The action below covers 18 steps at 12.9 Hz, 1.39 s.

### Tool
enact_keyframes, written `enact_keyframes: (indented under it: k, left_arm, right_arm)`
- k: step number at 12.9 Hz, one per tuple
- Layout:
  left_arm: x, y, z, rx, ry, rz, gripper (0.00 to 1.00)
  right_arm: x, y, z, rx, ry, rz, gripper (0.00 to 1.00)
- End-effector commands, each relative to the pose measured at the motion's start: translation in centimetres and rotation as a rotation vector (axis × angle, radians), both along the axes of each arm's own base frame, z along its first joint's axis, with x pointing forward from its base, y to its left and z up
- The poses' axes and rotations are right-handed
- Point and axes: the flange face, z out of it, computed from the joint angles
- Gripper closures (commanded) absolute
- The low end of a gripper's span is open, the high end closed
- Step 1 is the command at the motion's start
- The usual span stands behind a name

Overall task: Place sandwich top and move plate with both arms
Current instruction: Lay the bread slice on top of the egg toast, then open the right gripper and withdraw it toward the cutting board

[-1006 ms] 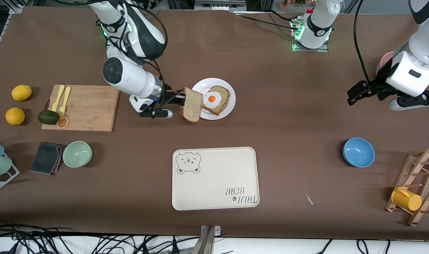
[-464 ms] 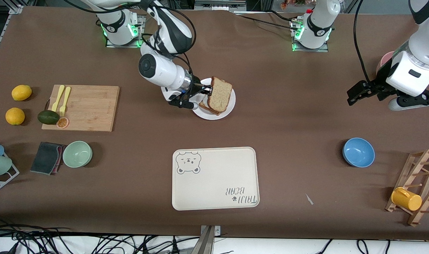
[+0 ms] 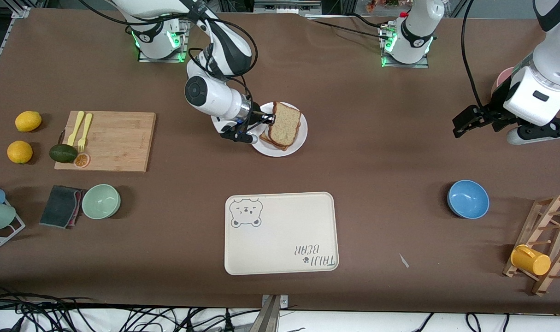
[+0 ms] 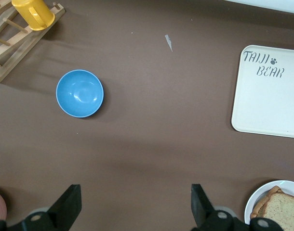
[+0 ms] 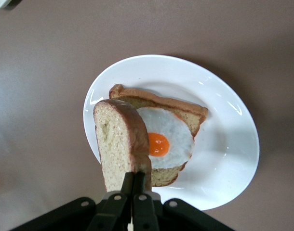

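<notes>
The sandwich top (image 3: 286,122), a speckled tan slice with a brown crust, hangs tilted over the white plate (image 3: 299,138). My right gripper (image 3: 267,121) is shut on its edge. The right wrist view shows the sandwich top (image 5: 119,144) pinched between the right gripper's (image 5: 137,179) thin fingers, standing on edge above a toast slice with a fried egg (image 5: 161,140) on the plate (image 5: 229,159). My left gripper (image 3: 464,122) hovers open and empty over bare table at the left arm's end. In its own view the left gripper (image 4: 136,195) shows only table between the fingers.
A cream bear tray (image 3: 282,233) lies nearer the front camera than the plate. A blue bowl (image 3: 468,198) and a wooden rack with a yellow mug (image 3: 531,259) sit toward the left arm's end. A cutting board (image 3: 109,140), a green bowl (image 3: 101,201) and lemons (image 3: 28,121) sit toward the right arm's end.
My right gripper carried the sandwich top from beside the plate to over the egg toast, then lowered it a little. The left arm has not moved.
</notes>
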Motion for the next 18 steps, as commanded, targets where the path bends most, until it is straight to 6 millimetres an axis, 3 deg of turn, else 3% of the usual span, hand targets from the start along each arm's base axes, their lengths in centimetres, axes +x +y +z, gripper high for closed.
enact_keyframes:
  k: [1,7,8,9,11,14,18]
  left_arm:
    - [0.0,-0.2,0.7,0.007,0.004,0.003,0.0]
    - [0.0,-0.2,0.7,0.005,0.004,0.003,0.0]
    - [0.0,-0.2,0.7,0.007,0.004,0.003,0.0]
    - [0.0,-0.2,0.7,0.005,0.004,0.003,0.0]
    - [0.0,-0.2,0.7,0.007,0.004,0.003,0.0]
    - [0.0,-0.2,0.7,0.005,0.004,0.005,0.0]
    - [0.0,-0.2,0.7,0.005,0.004,0.003,0.0]
  right_arm:
    - [0.0,-0.9,0.3,0.004,-0.018,0.01,1.0]
    - [0.7,-2.2,-0.5,-0.003,-0.023,0.013,1.0]
    - [0.7,-2.2,-0.5,-0.005,-0.017,0.003,0.91]
    - [0.7,-2.1,-0.5,-0.005,-0.016,0.001,0.65]
    - [0.7,-2.0,0.0,-0.002,-0.026,0.005,0.0]
    - [1.3,-2.0,3.1,0.016,-0.083,0.009,0.0]
    - [4.0,-5.4,10.0,0.01,-0.135,-0.104,0.0]
